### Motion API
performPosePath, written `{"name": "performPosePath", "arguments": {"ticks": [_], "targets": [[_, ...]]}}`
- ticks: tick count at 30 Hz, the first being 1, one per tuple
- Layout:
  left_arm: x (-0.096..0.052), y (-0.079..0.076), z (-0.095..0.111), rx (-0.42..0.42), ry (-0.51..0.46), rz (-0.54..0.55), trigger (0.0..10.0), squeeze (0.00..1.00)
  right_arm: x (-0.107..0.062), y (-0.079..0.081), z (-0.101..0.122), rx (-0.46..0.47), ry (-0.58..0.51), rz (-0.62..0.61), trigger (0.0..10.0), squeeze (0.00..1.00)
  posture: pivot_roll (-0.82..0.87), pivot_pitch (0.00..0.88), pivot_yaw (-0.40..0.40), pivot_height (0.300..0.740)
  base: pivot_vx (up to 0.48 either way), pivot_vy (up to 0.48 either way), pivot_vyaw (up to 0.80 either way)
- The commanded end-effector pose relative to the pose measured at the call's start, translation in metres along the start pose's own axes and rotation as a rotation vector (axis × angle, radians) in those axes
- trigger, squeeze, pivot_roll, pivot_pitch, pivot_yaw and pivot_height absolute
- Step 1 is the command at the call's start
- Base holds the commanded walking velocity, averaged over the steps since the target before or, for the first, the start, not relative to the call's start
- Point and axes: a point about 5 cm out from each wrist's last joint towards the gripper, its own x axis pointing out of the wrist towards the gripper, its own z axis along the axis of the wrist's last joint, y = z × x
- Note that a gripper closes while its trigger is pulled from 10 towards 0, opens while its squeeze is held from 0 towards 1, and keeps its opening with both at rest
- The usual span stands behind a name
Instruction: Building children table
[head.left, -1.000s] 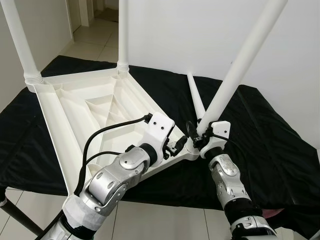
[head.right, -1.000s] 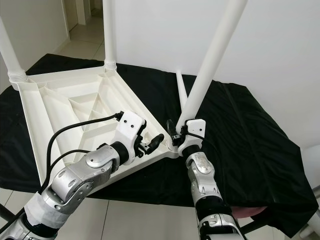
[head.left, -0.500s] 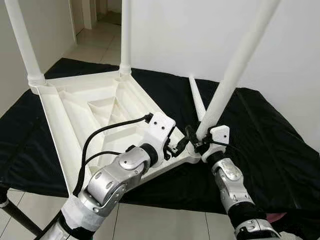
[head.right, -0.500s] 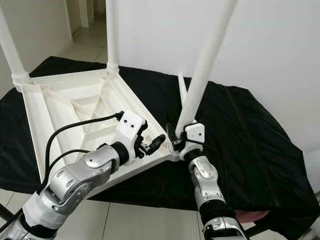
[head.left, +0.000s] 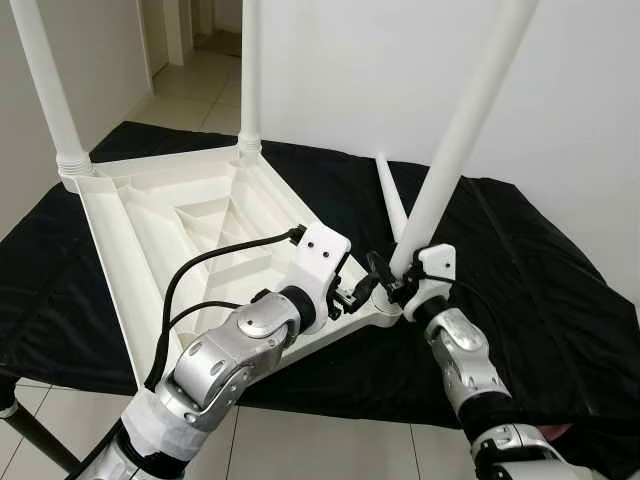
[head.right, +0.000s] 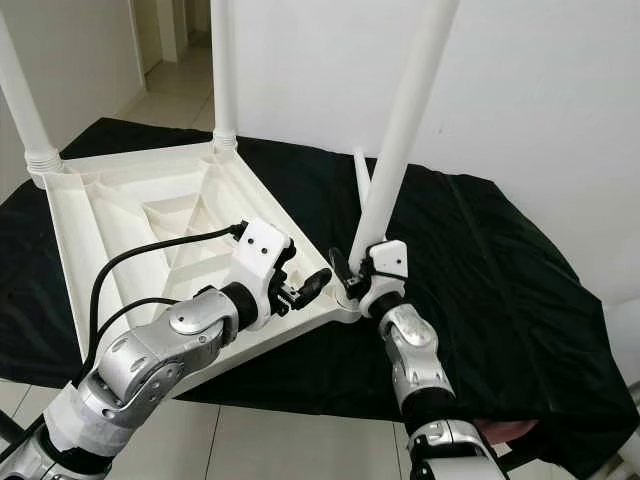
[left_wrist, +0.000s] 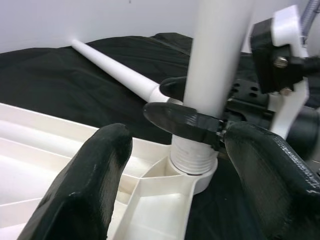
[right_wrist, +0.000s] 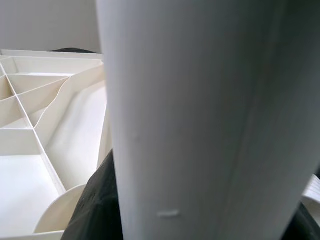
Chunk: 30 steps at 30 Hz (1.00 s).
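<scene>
A white plastic children's tabletop (head.left: 180, 225) lay upside down on a black cloth (head.left: 540, 290), its ribbed underside facing up. The third table leg (head.left: 462, 130), a long white tube, leaned away from upright, its threaded foot seated in the right-hand corner socket (left_wrist: 192, 167). The right gripper (head.left: 395, 285) was clamped around that leg just above the socket, one black finger (left_wrist: 182, 120) wrapped across the tube's base. It probably held low there so it could steer or twist the thread into the socket.

The left gripper (head.left: 358, 293) sat just beside the right one, at the same corner of the tabletop. Its two black fingers (left_wrist: 85, 185) stood wide apart and held nothing, one over the tabletop's ribs and the other beyond the socket. It seemed placed to steady the corner while the leg went in.

Farther from the grippers, two fitted legs (head.left: 50, 85) stood upright at the far corners. A fourth, loose leg (head.left: 392, 200) lay on the cloth just behind the leaning leg, its near end close to the socket. That loose leg and the crowding of both grippers around one corner looked like the main obstacles. A pale wall (head.left: 380, 70) rose behind the cloth, and tiled floor (head.left: 190, 90) showed beyond the far corner.
</scene>
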Motion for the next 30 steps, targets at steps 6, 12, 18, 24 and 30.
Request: {"name": "performPosePath", "arguments": {"ticks": [6,12,18,24,30], "targets": [[-0.002,-0.012,0.007,0.024,-0.016,-0.189,10.0,0.0,-0.018,-0.006,-0.041,0.095,0.215,-0.071,10.0,0.0,0.05,0.0,-0.106,0.74,0.0,0.0,0.0],[-0.002,-0.012,0.007,0.025,-0.015,-0.19,10.0,0.0,-0.021,-0.011,-0.045,0.133,0.226,-0.135,10.0,0.0,0.05,0.0,-0.106,0.74,0.0,0.0,0.0],[-0.003,-0.013,0.008,0.025,-0.017,-0.193,10.0,0.0,-0.033,-0.016,-0.048,0.289,0.117,-0.267,10.0,0.0,0.05,0.0,-0.111,0.74,0.0,0.0,0.0],[-0.002,-0.015,0.008,0.023,-0.017,-0.195,10.0,0.0,-0.041,-0.008,-0.057,0.383,0.095,-0.295,10.0,0.0,0.04,0.0,-0.111,0.74,0.0,0.0,0.0],[-0.002,-0.015,0.008,0.022,-0.017,-0.197,10.0,0.0,-0.04,-0.002,-0.059,0.322,0.128,-0.255,10.0,0.0,0.04,0.0,-0.111,0.74,0.0,0.0,0.0]]}}
